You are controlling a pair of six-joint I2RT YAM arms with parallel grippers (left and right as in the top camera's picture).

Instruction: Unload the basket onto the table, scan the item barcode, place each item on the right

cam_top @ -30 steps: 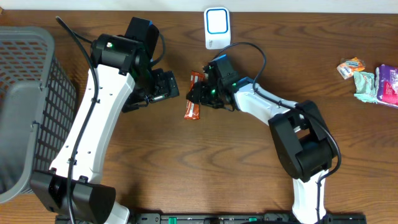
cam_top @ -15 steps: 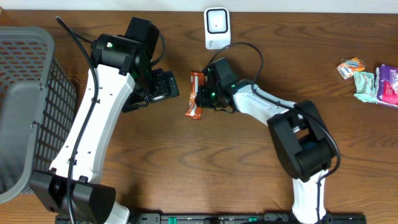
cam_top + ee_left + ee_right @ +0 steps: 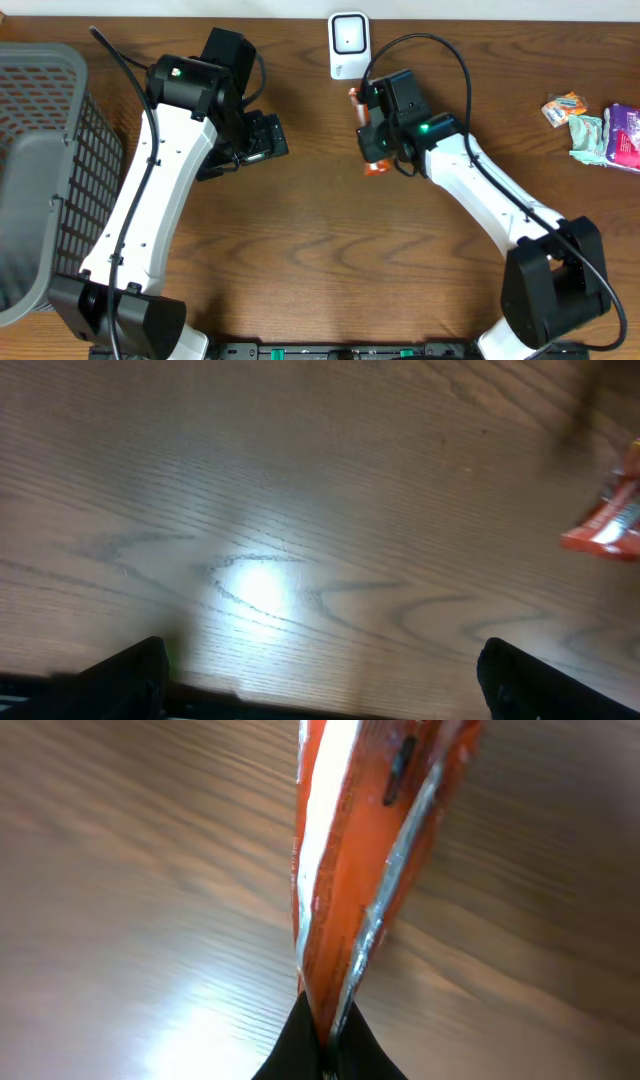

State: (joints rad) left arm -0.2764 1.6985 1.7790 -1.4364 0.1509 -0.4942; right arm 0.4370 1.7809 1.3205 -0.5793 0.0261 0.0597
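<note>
The item is an orange snack bar in a shiny wrapper (image 3: 360, 870), pinched at its lower end by my right gripper (image 3: 325, 1058), which is shut on it. From overhead the right gripper (image 3: 372, 135) holds the bar (image 3: 375, 168) off the wood, just below the white barcode scanner (image 3: 347, 42) at the table's far edge. The bar's end also shows at the right edge of the left wrist view (image 3: 608, 528). My left gripper (image 3: 272, 140) hovers to the left of the bar, its jaws wide open (image 3: 320, 675) over bare wood with nothing between them.
A grey mesh basket (image 3: 40, 170) stands at the left edge. Several small packets (image 3: 590, 125) lie at the far right. A black cable loops above the right arm near the scanner.
My right gripper has shut on the bar, lifted it off the table and carried it right to just below the scanner. The left arm has not moved.
</note>
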